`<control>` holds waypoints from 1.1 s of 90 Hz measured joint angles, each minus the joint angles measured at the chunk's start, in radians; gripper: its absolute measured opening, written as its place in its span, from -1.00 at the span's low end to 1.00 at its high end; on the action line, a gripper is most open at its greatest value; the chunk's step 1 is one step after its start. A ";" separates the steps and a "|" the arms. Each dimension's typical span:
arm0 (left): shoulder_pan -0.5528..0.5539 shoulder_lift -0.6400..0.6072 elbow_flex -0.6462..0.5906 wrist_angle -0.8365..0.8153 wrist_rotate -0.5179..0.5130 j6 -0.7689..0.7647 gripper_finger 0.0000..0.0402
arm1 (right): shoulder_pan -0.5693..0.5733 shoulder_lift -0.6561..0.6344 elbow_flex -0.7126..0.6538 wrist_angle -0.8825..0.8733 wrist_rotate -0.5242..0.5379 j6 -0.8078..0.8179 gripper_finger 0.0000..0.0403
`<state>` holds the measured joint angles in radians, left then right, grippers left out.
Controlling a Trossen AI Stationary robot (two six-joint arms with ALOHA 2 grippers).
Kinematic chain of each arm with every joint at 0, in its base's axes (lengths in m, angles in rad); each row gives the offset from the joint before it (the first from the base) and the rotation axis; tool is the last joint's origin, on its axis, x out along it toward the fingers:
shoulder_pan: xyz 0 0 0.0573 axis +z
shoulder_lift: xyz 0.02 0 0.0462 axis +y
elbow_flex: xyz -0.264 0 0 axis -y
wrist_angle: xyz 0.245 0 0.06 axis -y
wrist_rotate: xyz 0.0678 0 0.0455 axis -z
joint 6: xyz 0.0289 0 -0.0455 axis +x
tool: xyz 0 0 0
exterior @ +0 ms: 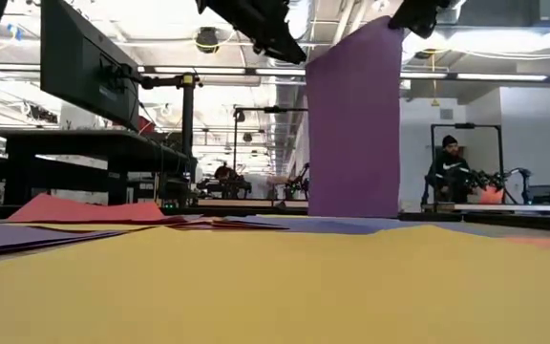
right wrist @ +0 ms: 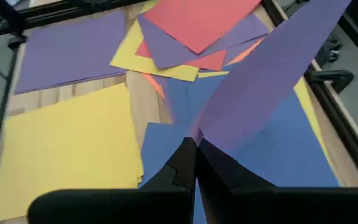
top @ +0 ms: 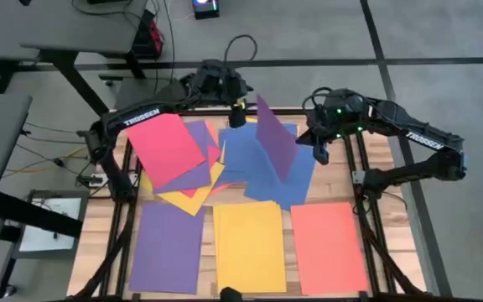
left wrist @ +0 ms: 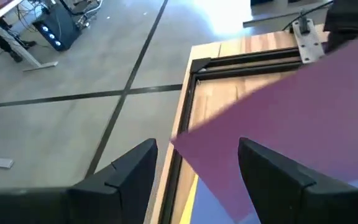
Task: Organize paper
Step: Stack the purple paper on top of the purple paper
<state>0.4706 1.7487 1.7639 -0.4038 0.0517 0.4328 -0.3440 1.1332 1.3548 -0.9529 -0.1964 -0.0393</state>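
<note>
Three sorted piles so far; my right gripper [right wrist: 194, 146] pinches a purple sheet [right wrist: 272, 81], left gripper [left wrist: 197, 165] spread, messy heap [top: 225, 159] left.

My right gripper [right wrist: 194, 146] pinches a lifted thin purple paper sheet [right wrist: 272, 74], whose upper corner runs off my right wrist view's edge. From above, that sheet hides part of the blue paper sheets [top: 262, 172] beneath it. In the low view both my arms are cut off at the top, and the broad yellow paper sheet [exterior: 275, 287] is blurred.
</note>
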 joint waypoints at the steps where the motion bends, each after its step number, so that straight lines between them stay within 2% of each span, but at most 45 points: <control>1: 0.000 0.002 0.002 0.000 -0.003 0.003 0.04 | 0.001 0.000 0.000 0.000 0.000 0.003 -1.00; 13: -0.001 0.015 0.004 0.003 0.004 0.029 0.04 | 0.010 0.000 0.000 -0.001 0.000 0.014 -1.00; 32: -0.023 0.026 0.004 -0.031 0.109 0.047 0.04 | 0.010 0.000 0.000 0.012 0.000 0.016 -1.00; 51: -0.053 0.057 0.005 0.006 0.125 0.064 0.04 | 0.010 0.000 0.000 0.015 0.001 0.016 -1.00; 81: -0.069 0.086 0.004 0.030 0.104 0.075 0.04 | 0.017 0.000 0.000 0.015 0.001 0.014 -1.00; 99: -0.065 0.086 0.004 0.065 -0.028 0.151 0.04 | 0.032 0.000 0.000 0.015 0.002 0.005 -1.00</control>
<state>0.4053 1.8351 1.7676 -0.3385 0.0234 0.5835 -0.3116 1.1336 1.3548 -0.9379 -0.1947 -0.0347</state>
